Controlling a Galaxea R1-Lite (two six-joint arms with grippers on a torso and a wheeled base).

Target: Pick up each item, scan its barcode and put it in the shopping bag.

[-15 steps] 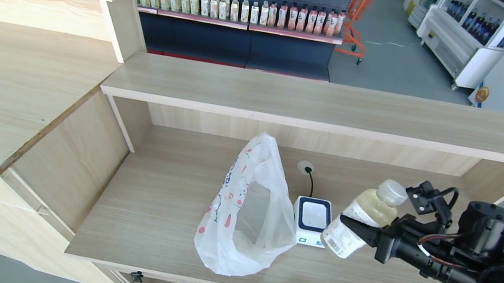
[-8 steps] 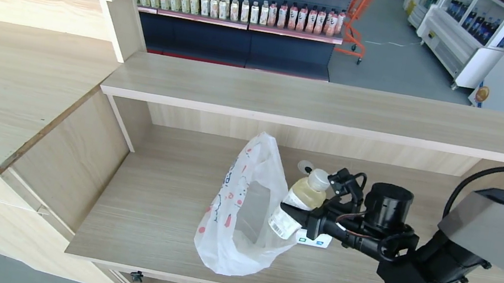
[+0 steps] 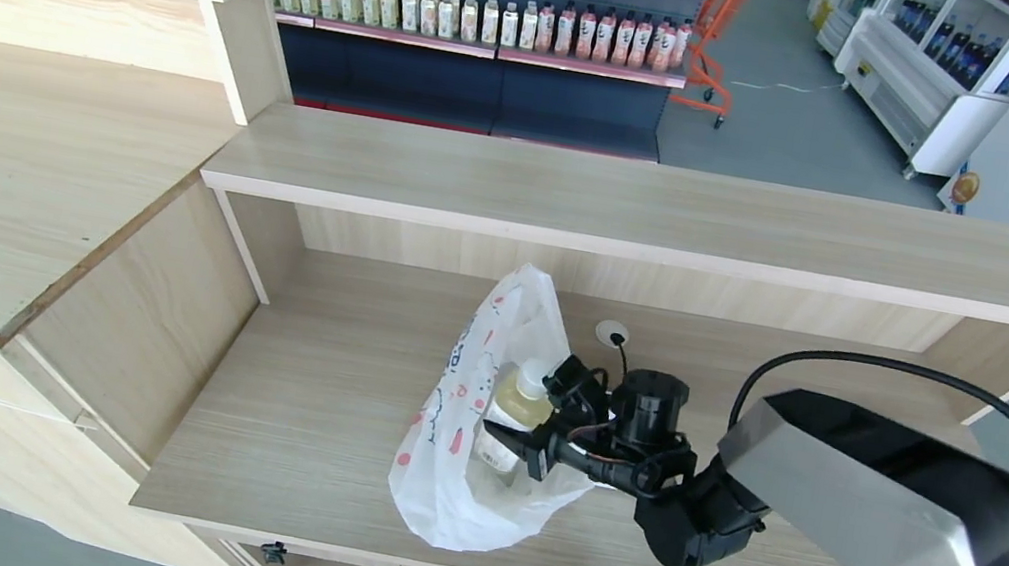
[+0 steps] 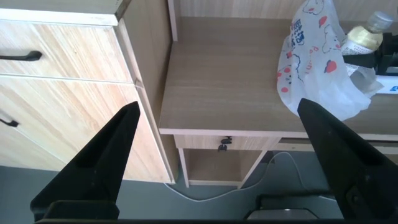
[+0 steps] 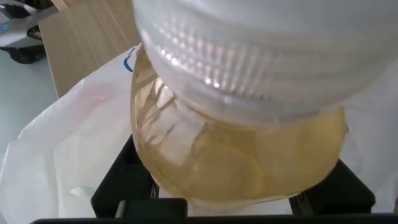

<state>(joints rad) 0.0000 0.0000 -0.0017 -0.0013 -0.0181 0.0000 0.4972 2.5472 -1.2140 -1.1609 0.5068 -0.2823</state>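
A white plastic shopping bag [image 3: 457,458] with red prints stands open on the lower counter [image 3: 321,416]. My right gripper [image 3: 509,436] is shut on a clear bottle [image 3: 519,405] of pale yellow drink with a white cap. The bottle is tilted and sits in the bag's mouth. In the right wrist view the bottle [image 5: 242,124] is very close, with black fingers [image 5: 127,186] on both sides and the bag [image 5: 68,143] behind it. My left gripper [image 4: 214,165] is open and holds nothing, out in front of the counter's left end; the bag [image 4: 314,62] and bottle [image 4: 364,37] lie farther off.
The scanner's black cable [image 3: 621,362] runs back to a round grommet [image 3: 611,332]; my right arm covers the scanner. A raised shelf [image 3: 658,211] runs above the back of the counter. A taller cabinet with drawers [image 4: 62,93] stands to the left.
My right arm has swung left with the bottle, from the scanner's right side, across the scanner and down into the bag's mouth.
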